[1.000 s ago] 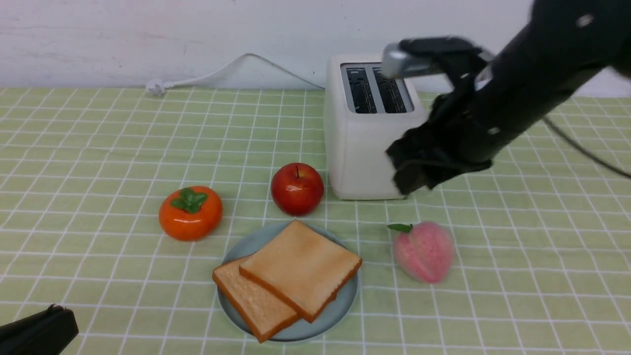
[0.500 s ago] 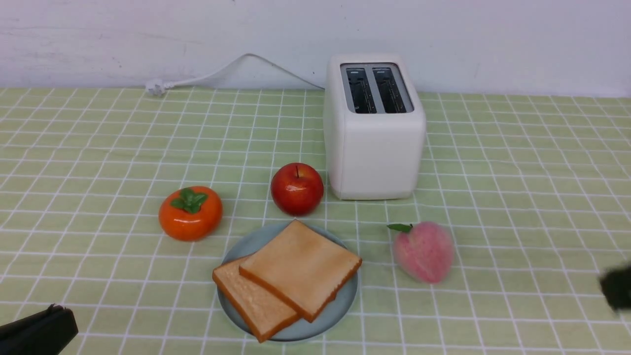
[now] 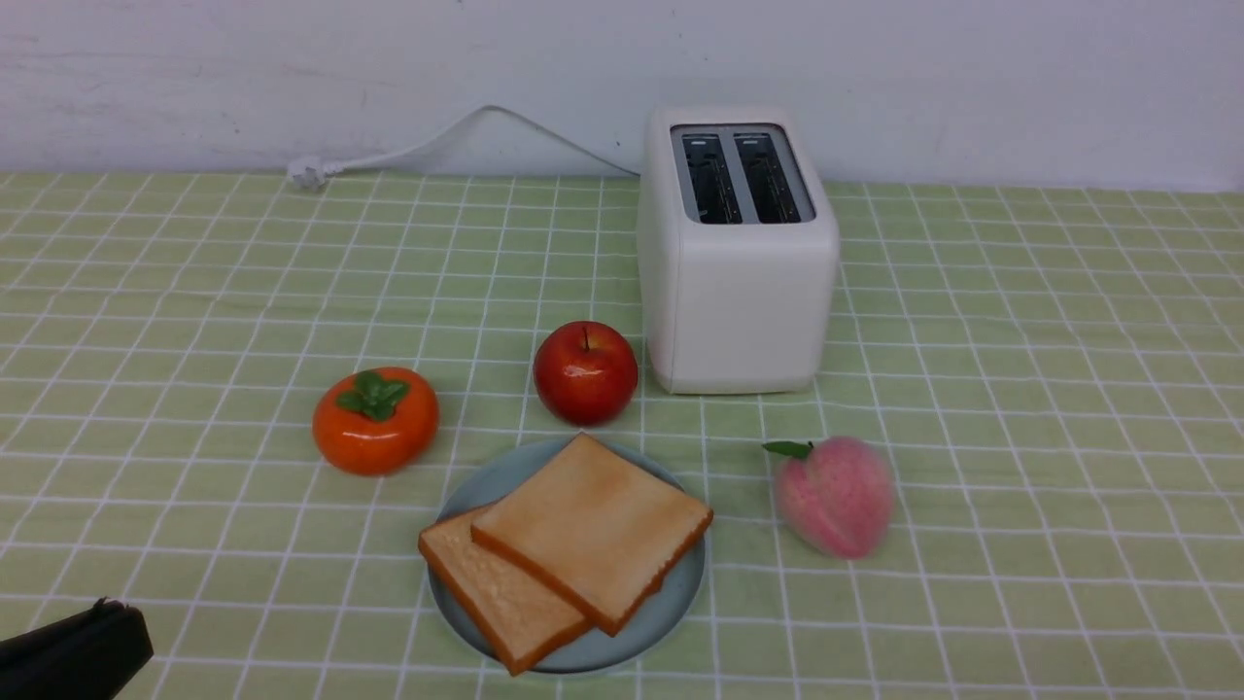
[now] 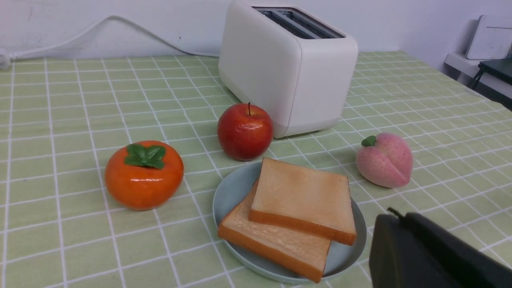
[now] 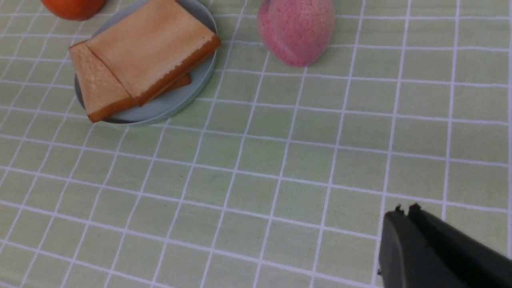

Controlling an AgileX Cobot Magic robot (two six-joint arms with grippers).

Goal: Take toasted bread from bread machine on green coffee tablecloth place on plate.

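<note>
A: Where is the toasted bread [image 3: 569,544]?

B: Both slices lie flat on the plate [image 3: 675,593]. The upper slice [image 3: 593,525] overlaps the lower slice [image 3: 491,598], whose corner juts past the plate's rim on the side away from the bread machine.

A: And the bread machine [image 3: 739,282]?

B: It stands upright beyond the plate, toward the wall, both slots dark with no bread showing in them. Its white power cord [image 3: 437,141] runs along the wall, and the plug lies on the cloth.

A: What else sits near the plate?

B: A red apple [image 3: 585,372] is just beside the plate's far rim, between the plate and the bread machine. An orange persimmon [image 3: 375,420] lies off the plate's left side, a pink peach [image 3: 836,494] off its right side. All rest on the green coffee tablecloth [image 3: 1020,389].

A: The grippers?

B: The left gripper [image 4: 394,218] shows its jaws pressed together, nothing between them, high above the cloth, well left of the plate. The right gripper [image 5: 404,210] also has its jaws together and empty, above bare cloth well apart from the plate, on the peach's side.
</note>
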